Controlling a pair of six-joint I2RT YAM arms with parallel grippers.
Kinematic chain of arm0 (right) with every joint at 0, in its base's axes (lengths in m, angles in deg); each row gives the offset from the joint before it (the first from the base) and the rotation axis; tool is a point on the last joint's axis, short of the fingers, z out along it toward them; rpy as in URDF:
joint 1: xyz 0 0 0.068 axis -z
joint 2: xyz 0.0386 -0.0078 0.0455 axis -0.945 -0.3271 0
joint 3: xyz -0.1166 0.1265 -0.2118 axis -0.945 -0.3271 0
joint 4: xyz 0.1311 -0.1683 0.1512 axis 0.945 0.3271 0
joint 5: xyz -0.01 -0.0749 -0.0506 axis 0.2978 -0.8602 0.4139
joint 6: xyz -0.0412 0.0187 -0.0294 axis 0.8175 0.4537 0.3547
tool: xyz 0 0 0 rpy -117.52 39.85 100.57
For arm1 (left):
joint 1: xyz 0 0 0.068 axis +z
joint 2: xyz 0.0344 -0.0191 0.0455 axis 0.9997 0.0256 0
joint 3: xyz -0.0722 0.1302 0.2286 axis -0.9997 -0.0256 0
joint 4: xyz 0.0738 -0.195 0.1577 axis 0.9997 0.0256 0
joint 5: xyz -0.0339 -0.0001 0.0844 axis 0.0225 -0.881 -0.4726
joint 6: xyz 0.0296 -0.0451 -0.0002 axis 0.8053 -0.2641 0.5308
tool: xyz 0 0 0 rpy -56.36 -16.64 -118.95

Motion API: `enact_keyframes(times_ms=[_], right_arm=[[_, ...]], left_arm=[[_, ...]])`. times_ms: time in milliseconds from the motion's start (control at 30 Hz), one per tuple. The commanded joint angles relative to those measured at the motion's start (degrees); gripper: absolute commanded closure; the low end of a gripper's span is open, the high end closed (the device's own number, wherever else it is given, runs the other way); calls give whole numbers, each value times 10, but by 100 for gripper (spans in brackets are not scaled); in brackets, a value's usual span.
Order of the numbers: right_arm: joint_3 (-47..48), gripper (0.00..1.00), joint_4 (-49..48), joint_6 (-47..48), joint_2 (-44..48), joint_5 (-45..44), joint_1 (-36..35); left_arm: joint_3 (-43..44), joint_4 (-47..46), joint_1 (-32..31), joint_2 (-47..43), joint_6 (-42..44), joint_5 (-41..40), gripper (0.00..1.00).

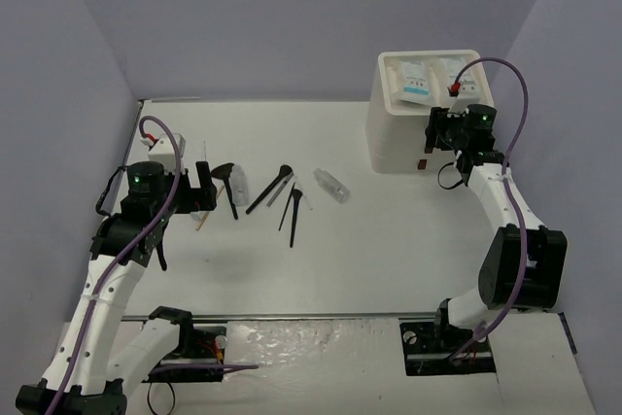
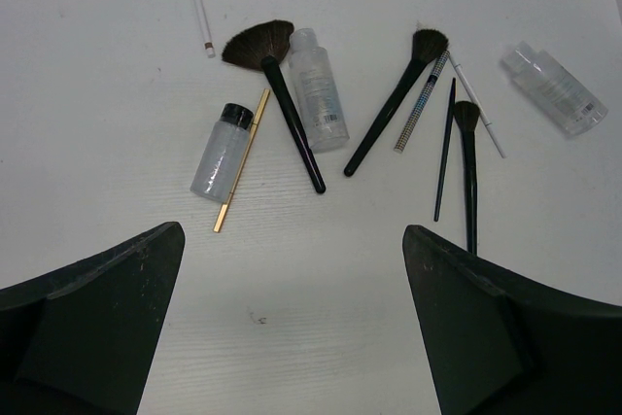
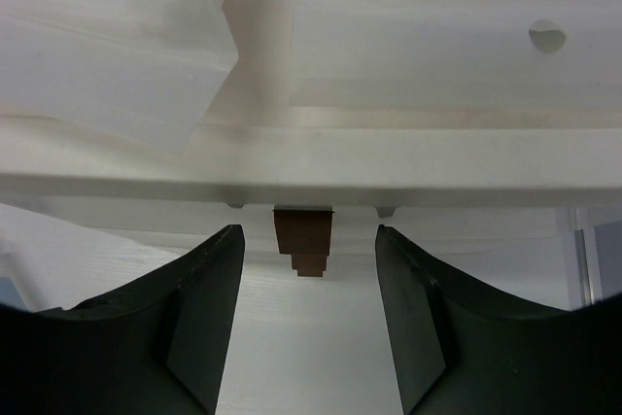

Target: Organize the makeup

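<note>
Right end effector [image 3: 307,235]: jaws apart, brown handle [image 3: 303,230] between them with a gap on each side; nothing gripped. It is squared to the front of the white drawer box [image 1: 398,138]; I read this as lining up to take the handle and pull a drawer, so there is somewhere to put things.

Above it, in the box's top tray, two white sachets [image 1: 416,82] with blue print lie side by side; that part looks sorted.

Left end effector [image 2: 293,232]: spread wide and empty, hanging over the table [image 1: 389,240] just short of the loose makeup; likely waiting for a place to open.

The loose items lie together on the table, well apart from the box: fan brush [image 2: 277,94], black-capped vial [image 2: 222,153] touching the thin wooden stick [image 2: 241,162], clear bottle [image 2: 319,89], long black brush [image 2: 394,104], second clear vial [image 2: 554,89] off alone.
</note>
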Motion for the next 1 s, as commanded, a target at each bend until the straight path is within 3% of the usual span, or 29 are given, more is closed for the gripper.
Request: enact_keyframes(times_ms=[0,300,400,967], right_arm=[[36,54,-55,1,-6,19,5],[30,93,-60,-3,-1,17,4],[19,100,-59,-7,11,14,5],[-101,100,-15,-51,188,-20,5]], left_arm=[[11,-32,7,1,5,0,6],[10,-34,12,2,2,3,6],[9,-34,13,1,2,4,6],[7,-38,25,-9,-2,17,6]])
